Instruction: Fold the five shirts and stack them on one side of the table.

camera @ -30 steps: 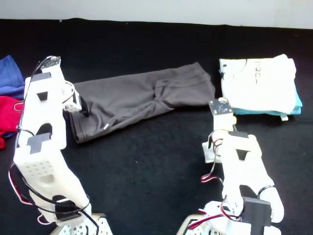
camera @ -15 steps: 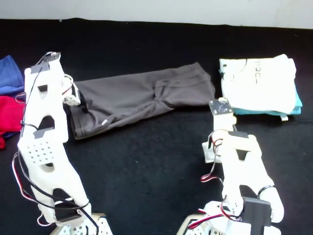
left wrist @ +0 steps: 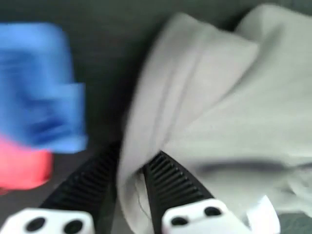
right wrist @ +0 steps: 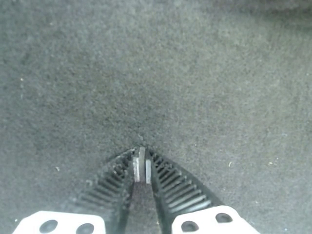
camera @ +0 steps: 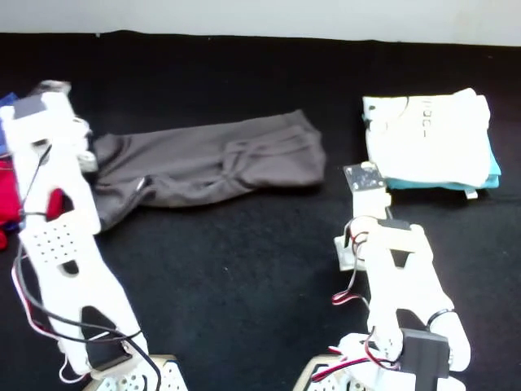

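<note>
Grey shirt (camera: pixel 220 159): dragged toward 9 o'clock; left claw (left wrist: pixel 134 163) grasping its edge; right claw (right wrist: pixel 142 165) clenched, empty. We should pull low, evenly.

Noted plain: grey shirt (camera: pixel 212 159), teal shirt (camera: pixel 493 169), blue shirt (left wrist: pixel 39 83), red shirt (left wrist: pixel 22 168); white shirt (camera: pixel 427 134) marked with faint grey print; table (camera: pixel 244 269) covered in black cloth

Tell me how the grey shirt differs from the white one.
The grey shirt lies stretched out and rumpled; the white shirt is folded square. The grey shirt rests on the table itself; the white shirt sits on a folded teal shirt. The left tool pinches the grey shirt's end; no tool touches the white shirt.
</note>
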You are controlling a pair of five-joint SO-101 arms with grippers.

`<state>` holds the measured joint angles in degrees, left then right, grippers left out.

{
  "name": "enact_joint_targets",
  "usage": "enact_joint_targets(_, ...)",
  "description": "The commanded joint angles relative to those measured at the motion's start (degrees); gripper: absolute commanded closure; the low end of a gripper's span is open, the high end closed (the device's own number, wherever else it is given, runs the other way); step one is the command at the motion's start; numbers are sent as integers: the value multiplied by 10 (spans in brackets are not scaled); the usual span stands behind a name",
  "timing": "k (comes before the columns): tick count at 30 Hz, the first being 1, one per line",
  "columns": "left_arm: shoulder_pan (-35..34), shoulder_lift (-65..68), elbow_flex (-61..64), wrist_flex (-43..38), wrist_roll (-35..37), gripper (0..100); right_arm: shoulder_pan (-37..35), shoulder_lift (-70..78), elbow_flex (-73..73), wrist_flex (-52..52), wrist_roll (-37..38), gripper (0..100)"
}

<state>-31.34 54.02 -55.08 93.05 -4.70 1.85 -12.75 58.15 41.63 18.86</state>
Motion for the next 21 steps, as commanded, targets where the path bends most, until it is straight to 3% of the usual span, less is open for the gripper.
enact_joint_targets(1, -21, -7, -90, 47, -24, 991, 1, -1, 7, -13, -28, 992)
enact_joint_targets(10, 33, -63, -91, 84, -36, 991, 3, 1, 7, -16, -60, 992)
enact_joint_targets(16, 182, -197, 0, 83, -34, 991, 7, 4, 7, -16, -60, 992)
enact_joint_targets(21, 331, -216, 5, 76, -37, 991, 12, 4, 7, -17, -78, 992)
